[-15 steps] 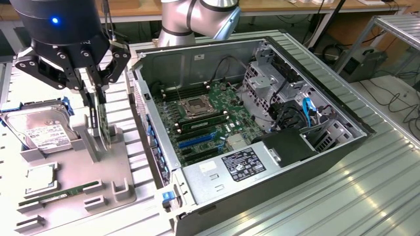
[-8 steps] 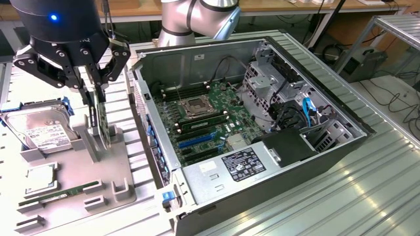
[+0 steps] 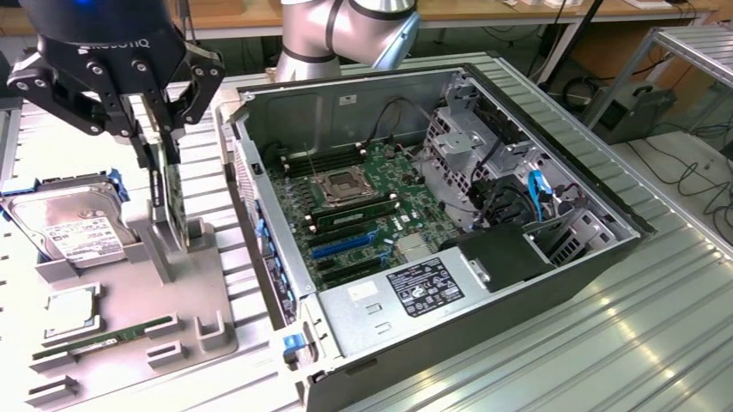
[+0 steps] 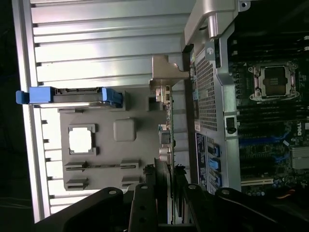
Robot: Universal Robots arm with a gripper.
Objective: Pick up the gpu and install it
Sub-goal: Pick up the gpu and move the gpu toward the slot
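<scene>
Item under inspection: the gpu point(image 3: 172, 210), a thin, dark, flat circuit card with a silver end bracket point(image 4: 166, 72). It is found hanging upright from the gripper above the grey moulded holder tray point(image 3: 212, 322), just beside the open black computer case point(image 3: 550, 283), on the exterior view's left of it. The long axis of the card is seen to run level and roughly parallel to the nearest case wall.

The black two-finger gripper point(image 3: 164, 156) is positioned directly above the card, reaching straight down. Its fingers point(image 4: 145, 203) are set across the card's thin dimension, one on each face. They are judged to be clamped on the upper edge, no gap being visible. The lower edge is judged already lifted clear of the holder.

The blue expansion slots point(image 3: 343, 249) on the green motherboard lie well apart, inside the case, on the exterior view's right of the card.
</scene>
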